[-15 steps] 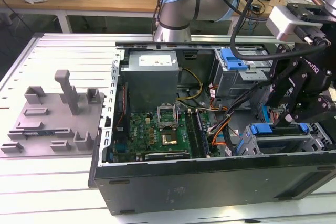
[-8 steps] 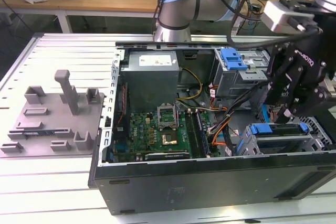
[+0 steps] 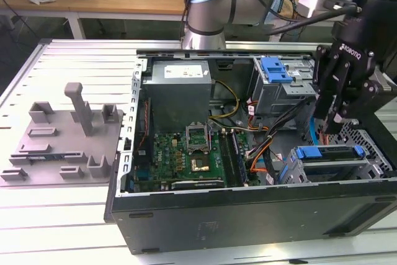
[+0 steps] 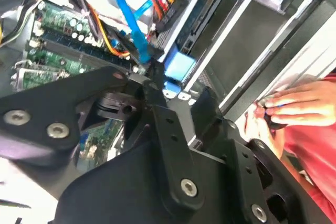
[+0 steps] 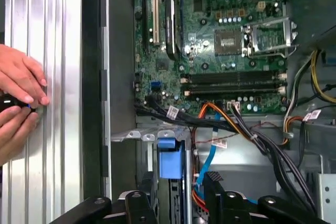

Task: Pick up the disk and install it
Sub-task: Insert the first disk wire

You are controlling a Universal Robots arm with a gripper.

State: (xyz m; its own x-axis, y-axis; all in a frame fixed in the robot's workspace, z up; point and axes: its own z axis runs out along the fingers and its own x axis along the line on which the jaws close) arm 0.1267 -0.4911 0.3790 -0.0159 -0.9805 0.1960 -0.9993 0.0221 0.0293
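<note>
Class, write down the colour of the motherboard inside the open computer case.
Green; the motherboard shows best in the first wrist view.

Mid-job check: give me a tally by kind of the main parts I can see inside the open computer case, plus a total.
Grey metal power supply box with white sticker: 1
Green motherboard: 1
Ribbed blue plastic latch: 1
Silver disk with blue plastic bracket: 1
Total: 4

green motherboard (image 5: 210, 19), grey fixture (image 3: 68, 147), black gripper (image 3: 330, 122)
</note>
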